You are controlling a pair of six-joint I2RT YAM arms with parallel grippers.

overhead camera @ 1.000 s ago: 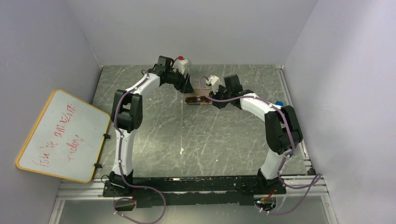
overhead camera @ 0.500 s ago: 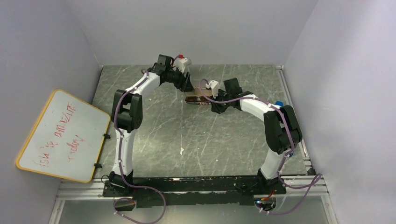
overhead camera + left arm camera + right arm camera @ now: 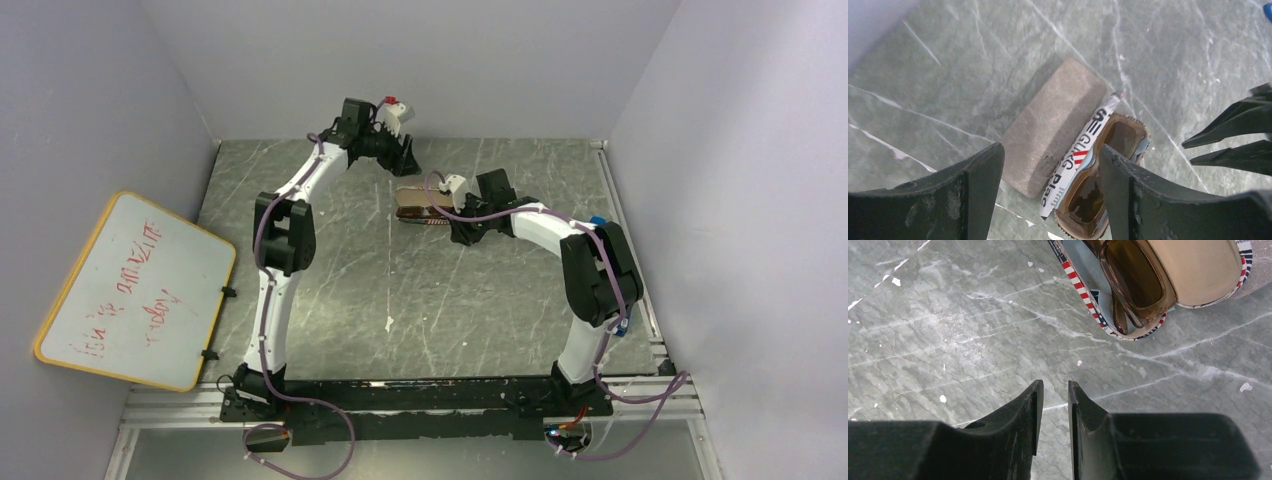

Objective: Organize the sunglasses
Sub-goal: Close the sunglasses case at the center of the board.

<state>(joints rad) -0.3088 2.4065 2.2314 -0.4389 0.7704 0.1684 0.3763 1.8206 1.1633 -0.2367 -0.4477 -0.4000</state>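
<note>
Step in hand: casing the brown-amber pair. The amber sunglasses lie folded inside the open printed case, upper right of the right wrist view. In the top view that case sits mid-frame toward the far side of the table, between my two wrists. The lid is flipped back flat on the table, to the upper left of the glasses in the left wrist view. So the pair is in, but the case is not yet closed.

My left gripper is spread wide and empty, hanging above the case, with lid and glasses showing between its fingers. My right gripper is nearly closed, with a thin gap between the fingers and nothing in it. It sits over bare table just beside the near end of the case, not touching it.

No black-framed pair shows in any view, and I can't tell where it is.

Next move, my guess: fold the lid over the glasses. One finger has to get under or behind the lid's free edge and swing it across. The other gripper should brace the case body so it doesn't slide on the smooth marble. The temples need to stay inside the rim, or the lid will catch on them.
</note>
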